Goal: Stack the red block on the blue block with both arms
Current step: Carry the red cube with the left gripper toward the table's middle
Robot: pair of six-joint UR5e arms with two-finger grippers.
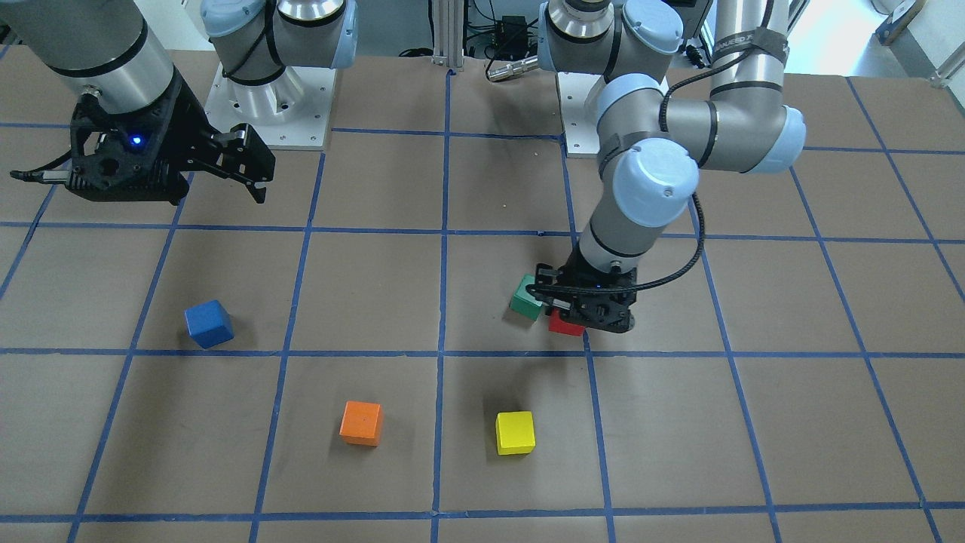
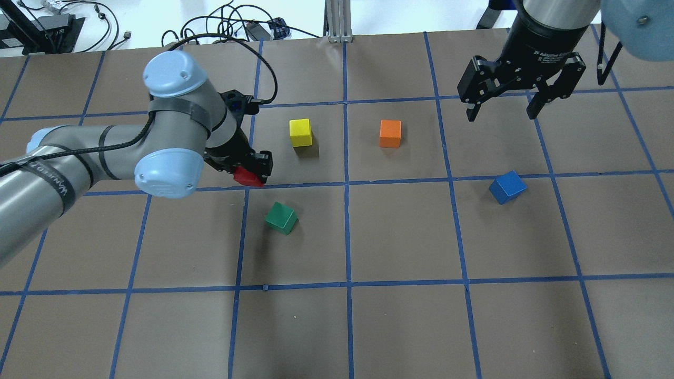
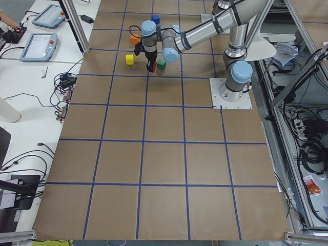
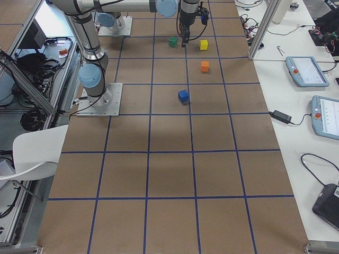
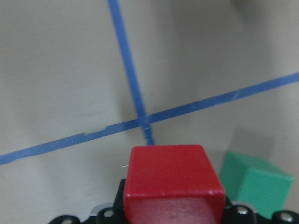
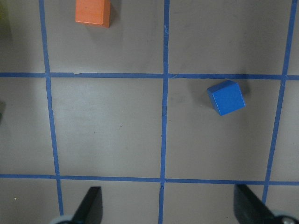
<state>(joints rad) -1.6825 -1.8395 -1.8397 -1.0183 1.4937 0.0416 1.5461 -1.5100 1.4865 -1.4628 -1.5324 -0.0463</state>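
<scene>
Yellow block (image 1: 515, 432) and orange block (image 1: 361, 422) lie closest to the front-facing camera. Both are on the table (image 1: 377, 286), well apart from the blue block (image 1: 209, 323). Blue block sits alone, nothing on it. Left gripper (image 1: 577, 320) is far from the blue block and clenched on the red block (image 1: 564, 325). Green block (image 1: 527, 298) is just beside the red one, on the blue block's side. Right gripper (image 1: 143, 181) hangs near the blue block, not touching it, with the jaws released and spread.

Overhead: red block (image 2: 247, 177) is pinched in the left gripper (image 2: 253, 171), well apart from the blue block (image 2: 507, 187). Green, yellow and orange all lie between the red block and the blue block. Right gripper (image 2: 503, 108) is wide open and holds nothing.

Exterior left: blue block (image 3: 155, 19) is far off, past the near arm. Red block (image 3: 153, 66) shows under that arm's gripper.

Exterior right: blue block (image 4: 183, 95) is nearest of the blocks, and the orange one comes next.

Left wrist: red block (image 5: 170, 179) fills the bottom centre, gripped and seemingly clear of the table. Green block (image 5: 254, 184) is beside it.

Right wrist: blue block (image 6: 226, 97) is flat on the table, with the orange block (image 6: 93, 12) well apart from it. Fingers (image 6: 91, 205) are spread wide with nothing between them.
</scene>
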